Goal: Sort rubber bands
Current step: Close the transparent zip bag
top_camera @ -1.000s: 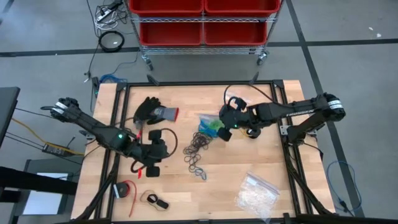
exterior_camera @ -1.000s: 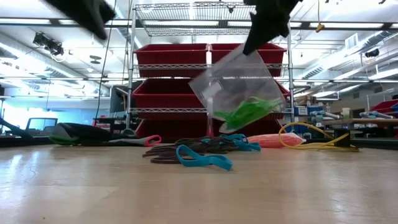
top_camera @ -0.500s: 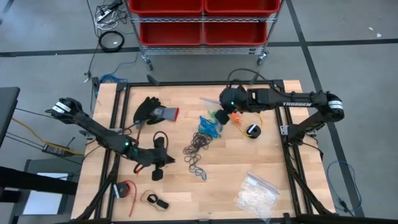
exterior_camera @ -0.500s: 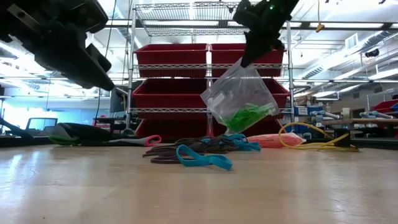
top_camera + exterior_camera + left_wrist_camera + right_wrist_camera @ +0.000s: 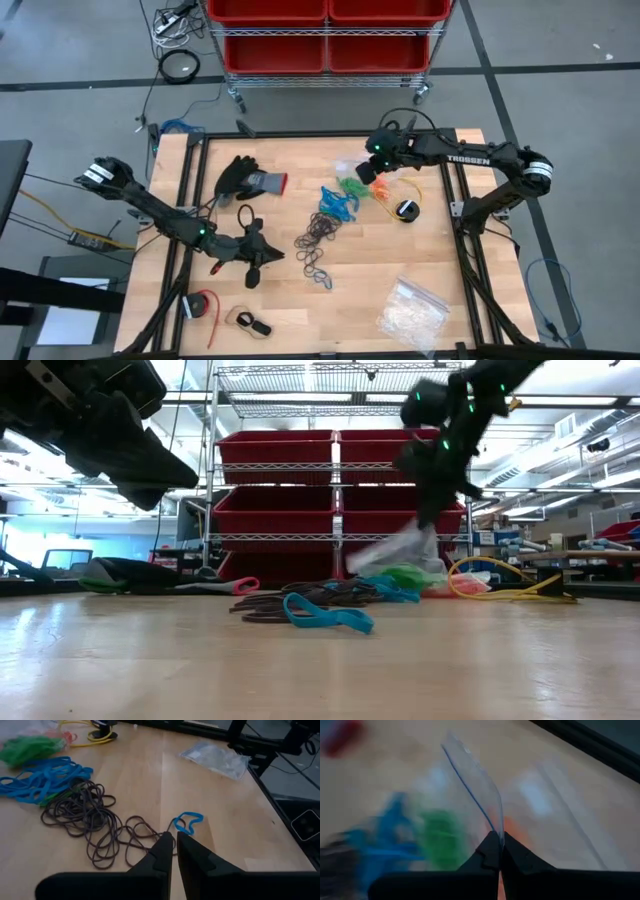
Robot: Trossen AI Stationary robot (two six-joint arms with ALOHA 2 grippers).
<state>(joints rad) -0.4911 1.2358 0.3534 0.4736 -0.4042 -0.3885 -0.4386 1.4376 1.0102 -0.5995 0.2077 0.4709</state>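
Observation:
Rubber bands lie mid-table in loose piles: blue [image 5: 335, 205], dark [image 5: 318, 240], orange [image 5: 378, 190]. Green ones sit inside a clear plastic bag [image 5: 347, 180], on which my right gripper [image 5: 363, 172] is shut near the table's far right. In the left wrist view the dark bands [image 5: 85, 815] and a single blue band [image 5: 187, 822] lie just beyond my left gripper [image 5: 173, 839]. It hovers shut above the table's near left part [image 5: 268, 257] and holds nothing. My right gripper pinches the clear bag by its upper edge [image 5: 492, 826] between its two fingers, coming slanting down from above. The bag trails below the fingers with the green bands in its lower end [image 5: 405, 572], which is down at the table; whether it rests there I cannot tell.
A black glove [image 5: 243, 180] lies at the far left. A clear bag of whitish pieces [image 5: 412, 308] lies near right, a yellow cable with a black roll [image 5: 405, 208] at the right. Small red [image 5: 200, 303] and black [image 5: 250, 322] items lie near left. Red bins [image 5: 325, 35] stand beyond the far edge.
My right gripper has swung toward the table's far right corner and sunk, carrying the bag, whose lower end has dropped from well above the bands to table height. My left gripper has come down and tipped from pointing downward to nearly level, staying shut.

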